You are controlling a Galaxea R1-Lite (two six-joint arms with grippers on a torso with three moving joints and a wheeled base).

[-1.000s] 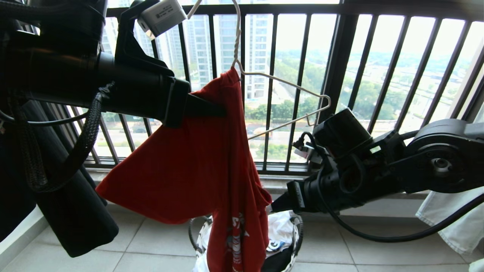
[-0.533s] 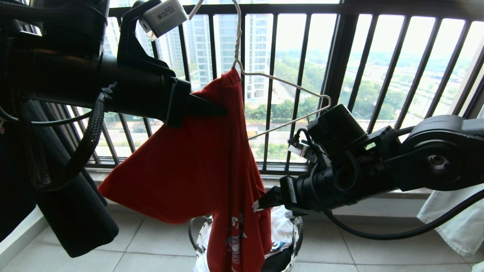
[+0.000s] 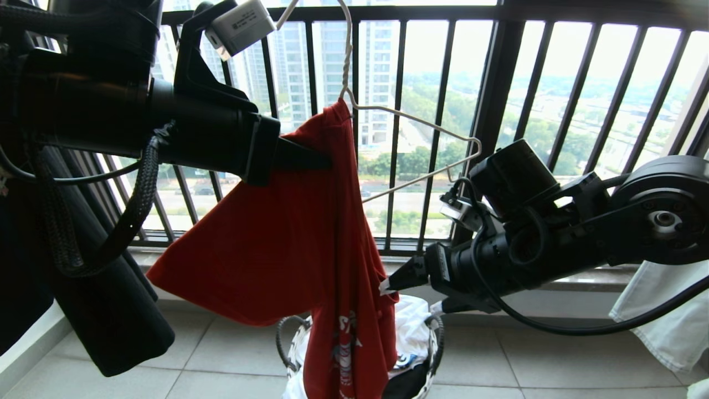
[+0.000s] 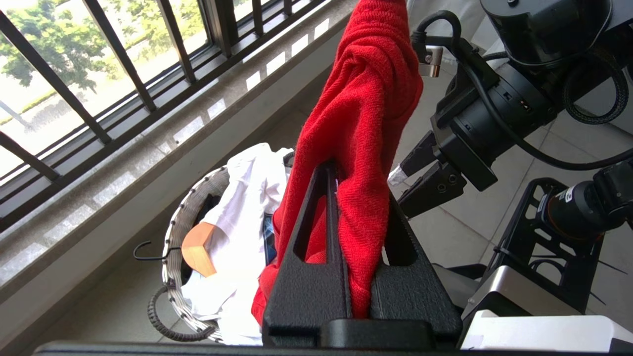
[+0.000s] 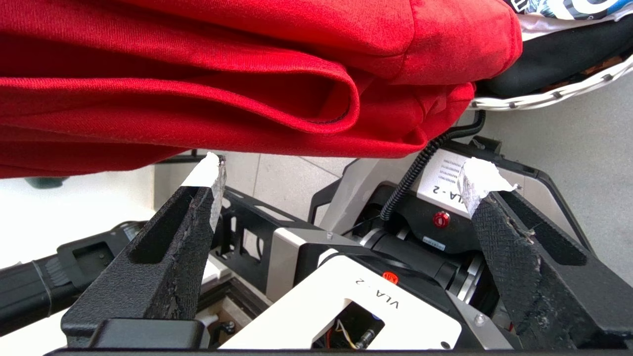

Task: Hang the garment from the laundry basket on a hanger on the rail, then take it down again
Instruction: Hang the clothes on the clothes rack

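Note:
The red garment hangs by one shoulder on the cream-white hanger, whose other arm is bare. The hanger's hook runs up out of the head view, and the rail is out of view. My left gripper is shut on a fold of the garment high near its collar, with cloth pinched between the fingers. My right gripper stands open beside the garment's lower right edge. Its taped fingertips sit just under the red hem, holding nothing. The laundry basket stands on the floor below.
White printed clothes, a black shirt and a wooden hanger lie in the basket. The dark barred window railing is close behind. A black garment hangs at the left, white cloth at the right. The robot's base is below.
My right gripper has opened wide at the garment's lower right edge. The left gripper has kept still with the garment in it.

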